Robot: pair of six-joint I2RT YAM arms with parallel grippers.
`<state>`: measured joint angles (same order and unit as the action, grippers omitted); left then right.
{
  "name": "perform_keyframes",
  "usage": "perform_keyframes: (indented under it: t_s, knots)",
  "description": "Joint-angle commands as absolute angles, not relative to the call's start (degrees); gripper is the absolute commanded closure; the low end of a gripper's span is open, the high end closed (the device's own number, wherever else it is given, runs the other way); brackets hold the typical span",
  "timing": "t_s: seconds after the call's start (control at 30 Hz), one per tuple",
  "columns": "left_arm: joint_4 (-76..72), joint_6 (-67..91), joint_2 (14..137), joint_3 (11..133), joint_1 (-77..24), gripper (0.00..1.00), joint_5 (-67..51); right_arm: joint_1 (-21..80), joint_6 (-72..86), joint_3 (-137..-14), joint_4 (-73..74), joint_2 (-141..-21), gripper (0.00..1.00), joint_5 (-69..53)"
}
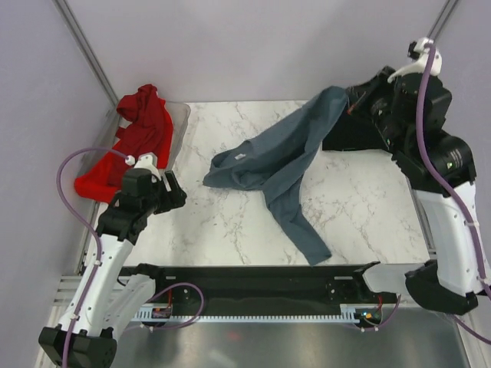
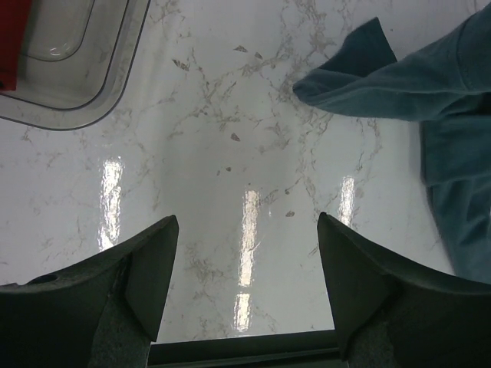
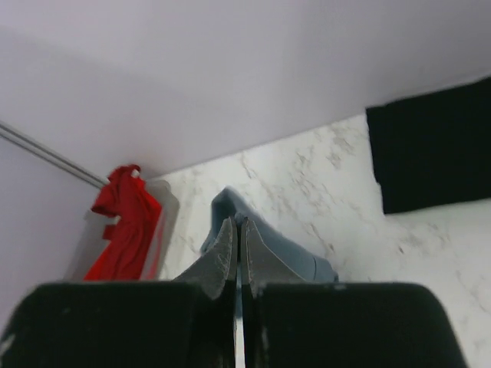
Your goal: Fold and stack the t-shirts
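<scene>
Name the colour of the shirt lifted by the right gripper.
The lifted shirt is slate blue-grey, clearest in the top external view.

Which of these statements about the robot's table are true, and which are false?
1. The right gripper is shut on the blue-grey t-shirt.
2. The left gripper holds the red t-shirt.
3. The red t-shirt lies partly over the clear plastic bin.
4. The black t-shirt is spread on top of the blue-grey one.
1. True. The right gripper is shut on the blue-grey t-shirt and lifts one end of it.
2. False. The left gripper is open and empty above the marble table.
3. True. The red t-shirt drapes over the clear plastic bin at the left edge.
4. False. The black t-shirt lies flat on the table's right side, not on the blue-grey one.
</scene>
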<state>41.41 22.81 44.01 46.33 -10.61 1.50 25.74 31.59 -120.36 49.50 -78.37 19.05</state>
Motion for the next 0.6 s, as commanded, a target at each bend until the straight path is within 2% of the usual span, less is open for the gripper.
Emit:
perform_keyframes:
  t_s: [0.0, 0.1, 0.27, 0.37, 0.57]
  knots:
    - [39.7, 22.8, 43.2, 46.0, -10.8, 0.2, 2.8, 25.6, 32.9, -107.2, 51.1, -75.6, 1.0, 23.2]
    - [39.6, 23.0, 43.8, 46.1, -10.9, 0.2, 2.2, 24.7, 34.1, -97.0, 50.1, -70.1, 1.0, 25.0]
    - [37.8, 24.6, 47.8, 45.6, -13.5, 0.22, -3.6, 24.6, 35.6, -82.6, 45.9, -62.6, 1.0, 19.5]
    - [33.3, 28.6, 52.0, 44.7, -18.0, 0.22, -4.0, 24.7, 35.9, -76.6, 41.9, -59.4, 1.0, 13.9]
    - [23.6, 35.6, 65.6, 44.2, -24.5, 0.23, -2.1, 24.7, 35.4, -72.3, 40.9, -57.0, 1.0, 8.6]
